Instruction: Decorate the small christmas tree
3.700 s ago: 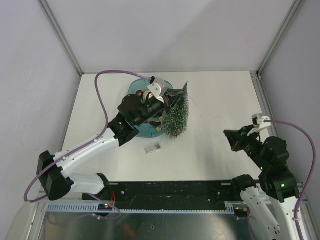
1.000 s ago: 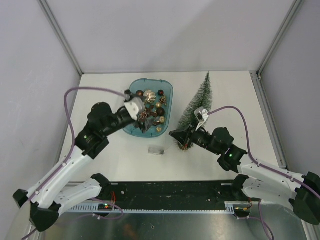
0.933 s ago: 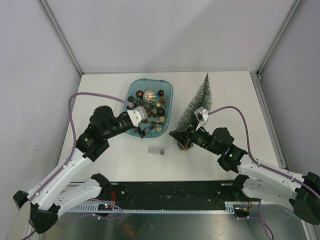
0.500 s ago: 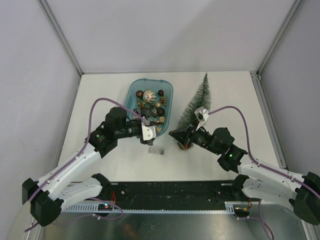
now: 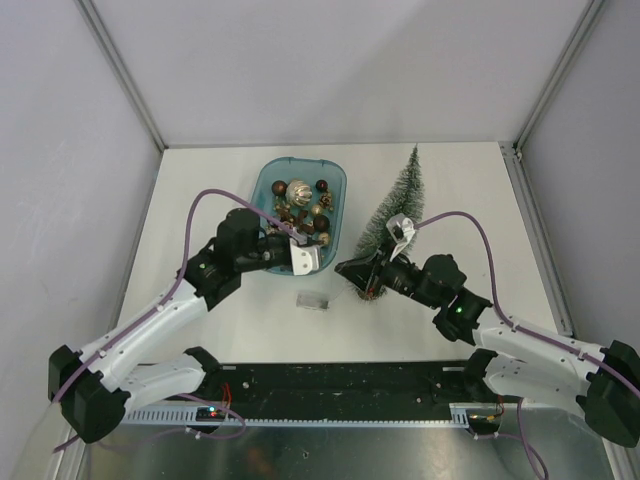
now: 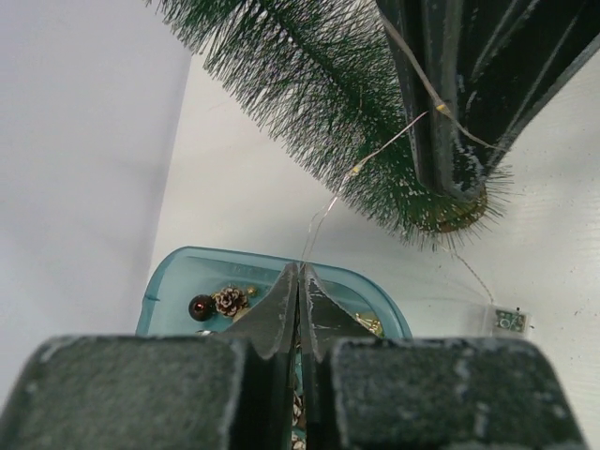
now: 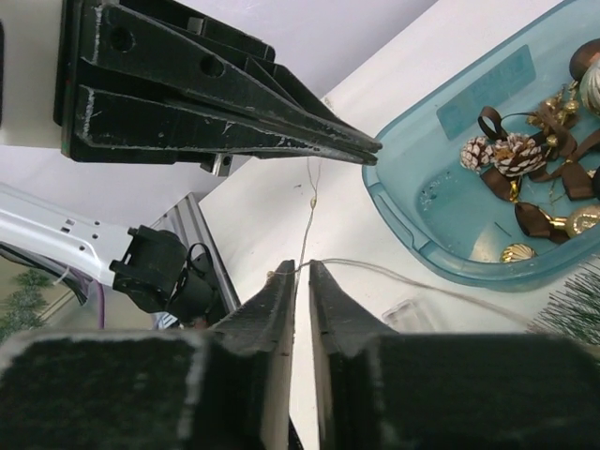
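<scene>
Light wire (image 6: 330, 199) pinched left of the upright small christmas tree (image 5: 398, 205)
The tree stands near the middle of the counter (image 5: 460, 200), just right of the teal tray (image 5: 300, 160). The left tool (image 6: 298, 272), pressed together on the wire, lies to its left. The right tool (image 7: 300, 267) is nearer, at its base, with a slit between its fingers and its grip unclear.

Table (image 5: 470, 200) free right of small christmas tree (image 5: 402, 195) & left of teal tray (image 5: 300, 160). Near-centre blocked: light wire (image 7: 312, 192) + battery box (image 5: 313, 300).

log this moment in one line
left gripper: shut on wire | right gripper: slightly open at wire | tree: upright beside tray
</scene>
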You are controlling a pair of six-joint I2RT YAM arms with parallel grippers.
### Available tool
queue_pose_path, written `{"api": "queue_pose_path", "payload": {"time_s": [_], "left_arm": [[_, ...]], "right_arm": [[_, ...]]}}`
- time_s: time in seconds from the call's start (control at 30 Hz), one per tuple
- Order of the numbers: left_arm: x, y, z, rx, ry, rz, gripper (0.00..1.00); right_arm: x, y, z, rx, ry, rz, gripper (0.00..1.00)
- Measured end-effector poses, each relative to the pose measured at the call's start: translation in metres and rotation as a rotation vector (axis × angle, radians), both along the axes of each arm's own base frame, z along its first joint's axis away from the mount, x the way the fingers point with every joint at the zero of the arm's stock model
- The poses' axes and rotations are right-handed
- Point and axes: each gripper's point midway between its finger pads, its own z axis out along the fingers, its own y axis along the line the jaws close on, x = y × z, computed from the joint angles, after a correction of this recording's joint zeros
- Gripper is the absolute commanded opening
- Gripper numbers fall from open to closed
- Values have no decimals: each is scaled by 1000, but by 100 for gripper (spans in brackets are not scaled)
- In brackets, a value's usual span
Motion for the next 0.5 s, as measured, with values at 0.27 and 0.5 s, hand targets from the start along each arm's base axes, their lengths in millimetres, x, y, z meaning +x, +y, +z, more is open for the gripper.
{"api": "queue_pose_path", "payload": {"time_s": [0.27, 0.5], "left_arm": [[52, 25, -23, -14, 143, 259, 0], [97, 59, -59, -44, 344, 528, 0]], "right_arm": [[-15, -10, 2, -14, 13, 26, 85], [-37, -55, 45, 72, -64, -14, 91]]}}
